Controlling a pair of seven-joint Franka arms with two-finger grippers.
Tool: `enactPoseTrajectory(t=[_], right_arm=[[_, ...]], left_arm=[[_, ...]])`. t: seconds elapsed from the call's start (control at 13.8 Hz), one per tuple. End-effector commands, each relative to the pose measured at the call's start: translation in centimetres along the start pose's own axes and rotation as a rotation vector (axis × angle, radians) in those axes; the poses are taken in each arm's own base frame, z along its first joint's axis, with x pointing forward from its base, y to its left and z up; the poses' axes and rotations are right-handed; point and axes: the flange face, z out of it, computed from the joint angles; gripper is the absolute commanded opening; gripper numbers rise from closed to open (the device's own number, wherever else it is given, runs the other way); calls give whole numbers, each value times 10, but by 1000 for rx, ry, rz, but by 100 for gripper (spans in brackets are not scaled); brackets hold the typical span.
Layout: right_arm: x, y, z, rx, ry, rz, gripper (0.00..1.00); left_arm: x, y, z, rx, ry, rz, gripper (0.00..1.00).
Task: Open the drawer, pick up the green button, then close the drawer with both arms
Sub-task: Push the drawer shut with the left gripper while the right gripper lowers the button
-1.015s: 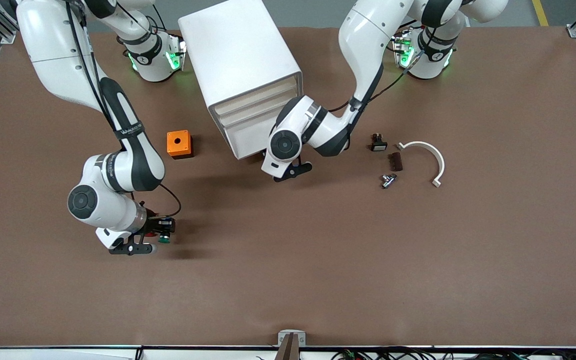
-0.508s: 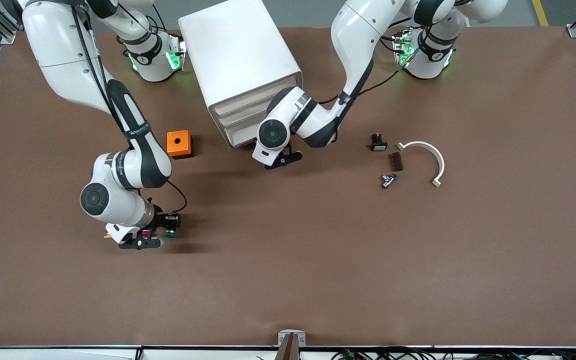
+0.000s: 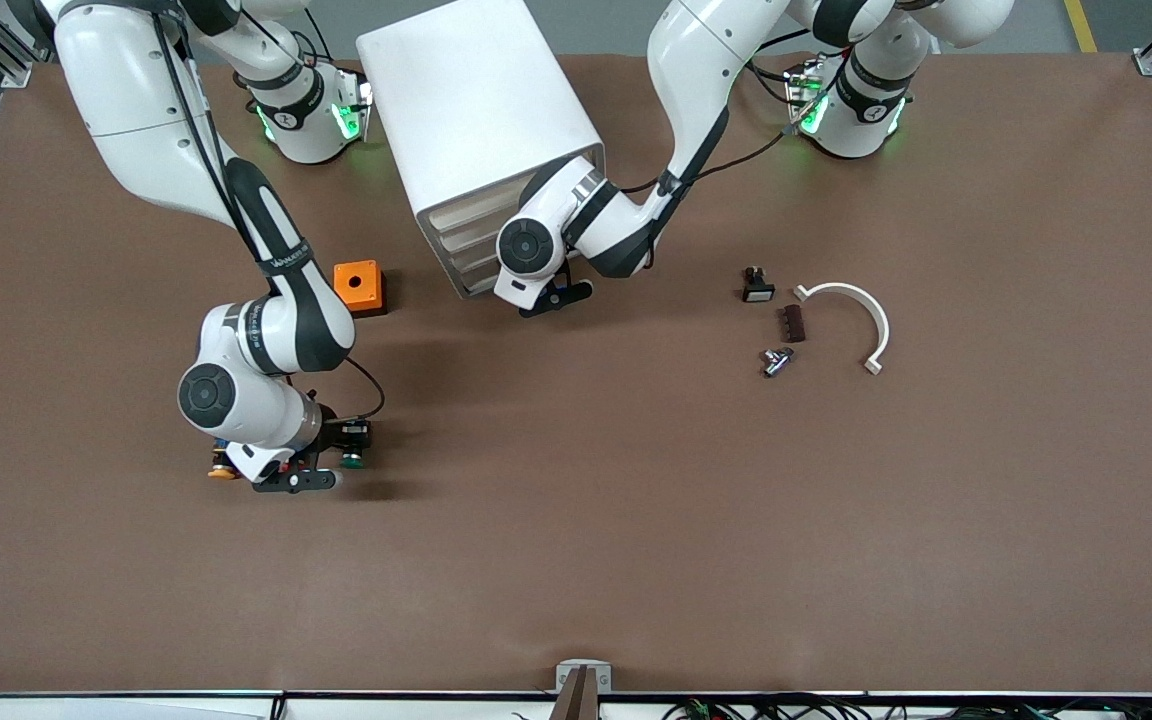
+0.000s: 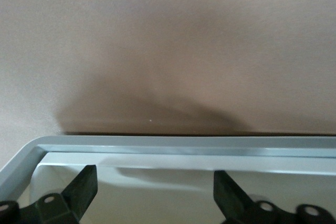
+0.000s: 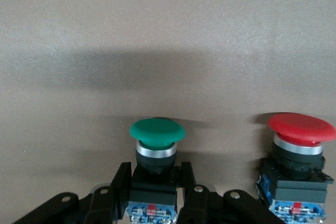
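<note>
**Green button clamped near the worktop; drawer front under the other arm**

The right gripper (image 5: 156, 192) has its jaws clamped on the black body of the button (image 5: 157, 131), green cap pointing away from the wrist, low over the worktop (image 3: 636, 520) toward the right arm's end. A red-capped button (image 5: 301, 128) sits just beside it, and an orange-capped one (image 3: 223, 472) shows under the wrist in the front view. The grip is low on the body, so a tilt or a bump against the red neighbour could twist the button loose.

The left gripper (image 4: 152, 192), jaws spread wide and holding nothing, is at the front of the white cabinet (image 3: 476, 110), against the drawer (image 3: 484, 268). Only a pale rim shows in its wrist view, so whether the drawer is fully in I cannot tell. An off-centre push could skew it or shove the whole cabinet along the worktop.

The one piece of writing, on the right arm's black band, is too small to read.
</note>
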Motion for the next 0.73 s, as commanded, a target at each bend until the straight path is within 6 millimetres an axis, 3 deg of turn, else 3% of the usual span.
enactPoseTrajectory(t=[0.0, 0.15, 0.29, 0.36, 0.51, 0.65], right_arm=[[0, -1, 1, 2, 7, 13, 40], [1, -3, 0, 4, 10, 12, 51], [3, -1, -4, 5, 16, 14, 83], [4, 3, -8, 6, 21, 21, 100], [10, 8, -26, 10, 45, 30, 100], [16, 36, -50, 15, 82, 59, 100]], left_arm=[[-13, -1, 34, 43, -26, -22, 99], [-11, -1, 32, 41, -19, -19, 99], [1, -4, 24, 34, -7, -13, 99], [16, -9, 13, 21, 0, -30, 99], [47, -18, -14, -14, 16, -63, 99], [68, -25, -39, -52, 21, -89, 99]])
